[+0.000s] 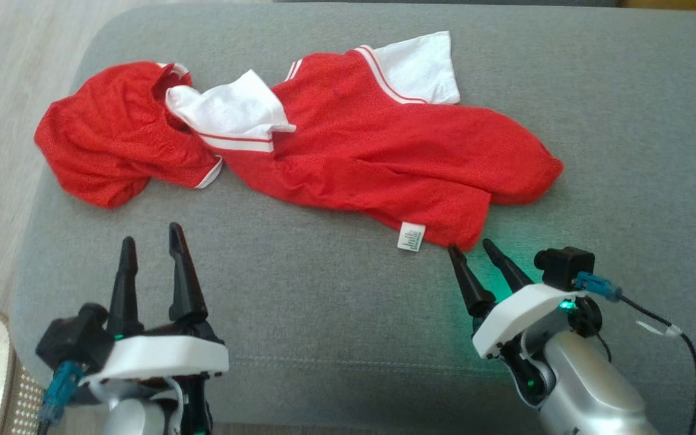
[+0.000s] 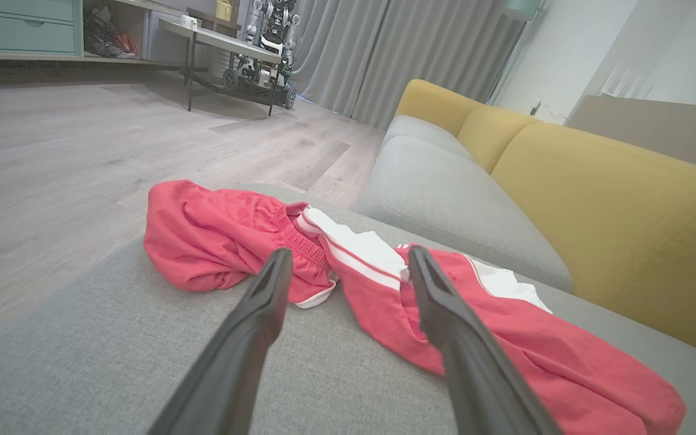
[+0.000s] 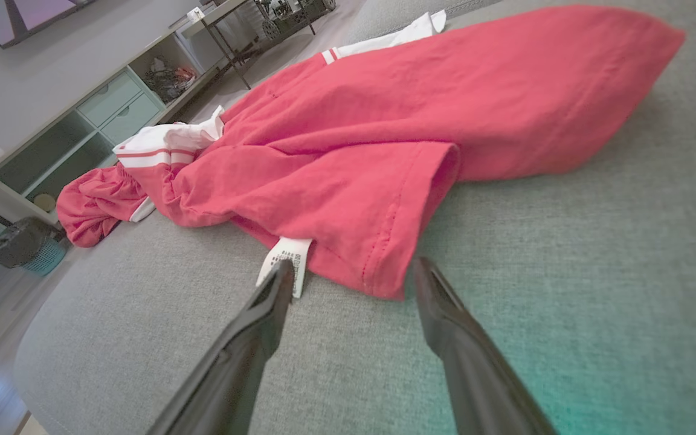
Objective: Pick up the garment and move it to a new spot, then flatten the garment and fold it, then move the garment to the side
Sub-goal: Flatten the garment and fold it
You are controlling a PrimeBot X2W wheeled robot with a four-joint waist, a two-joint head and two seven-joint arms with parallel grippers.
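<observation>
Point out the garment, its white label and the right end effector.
garment (image 1: 354, 151), head view, on the red fabric at its middle.
label (image 1: 411, 236), head view, centre of the white tag.
right end effector (image 1: 469, 244), head view, midway between its fingertips.

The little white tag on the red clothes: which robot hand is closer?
Right. The right gripper sits just right of the white tag. The left gripper is far off to its left.

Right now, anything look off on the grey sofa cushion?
Nothing damaged. The red and white mesh garment lies crumpled, not flat: its left end is bunched, a white panel is flipped over the middle, and a white care label sticks out at the near hem by the open right gripper.
</observation>
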